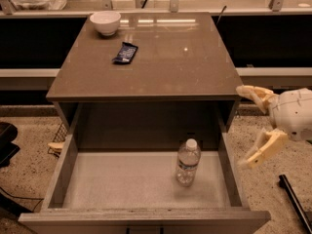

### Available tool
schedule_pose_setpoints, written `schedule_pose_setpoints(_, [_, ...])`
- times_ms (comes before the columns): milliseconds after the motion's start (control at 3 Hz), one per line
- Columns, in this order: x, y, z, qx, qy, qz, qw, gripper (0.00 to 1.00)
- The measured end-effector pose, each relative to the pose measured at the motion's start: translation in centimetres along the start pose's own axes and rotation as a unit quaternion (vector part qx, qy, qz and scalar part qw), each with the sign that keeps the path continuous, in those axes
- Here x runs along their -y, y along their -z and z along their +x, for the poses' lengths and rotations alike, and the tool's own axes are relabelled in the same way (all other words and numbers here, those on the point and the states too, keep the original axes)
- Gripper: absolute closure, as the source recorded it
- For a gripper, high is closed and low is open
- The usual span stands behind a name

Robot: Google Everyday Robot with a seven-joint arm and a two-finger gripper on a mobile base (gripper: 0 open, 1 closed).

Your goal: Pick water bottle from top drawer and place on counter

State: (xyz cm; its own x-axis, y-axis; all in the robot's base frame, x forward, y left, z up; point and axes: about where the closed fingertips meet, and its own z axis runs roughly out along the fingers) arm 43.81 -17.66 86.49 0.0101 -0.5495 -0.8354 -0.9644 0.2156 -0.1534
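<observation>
Gripper (242,126) hangs outside right wall of top drawer (229,173), fingers spread wide, holding nothing. Water bottle (187,163) upright near that wall; open floor left of it.

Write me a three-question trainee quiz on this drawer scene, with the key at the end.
1. True or false: the bottle stands upright in the drawer.
2. The end effector is: A) gripping the bottle; B) open, outside the drawer, on its right side in the view; C) shut, inside the drawer.
3. Fill in: the bowl sits on the ____.
Key: 1 true; 2 B; 3 counter.
</observation>
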Motion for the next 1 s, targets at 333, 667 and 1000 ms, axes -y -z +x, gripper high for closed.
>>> schedule_pose_setpoints(333, [-0.2, -0.2, 0.0, 0.005, -0.002, -0.004, 1.0000, 0.00])
schedule_pose_setpoints(667, [0.4, -1.2, 0.5, 0.017, 0.004, -0.007, 0.9998, 0.00])
schedule_pose_setpoints(1000, [1.4, -4.1, 2.7, 0.050, 0.007, -0.026, 0.9984, 0.00])
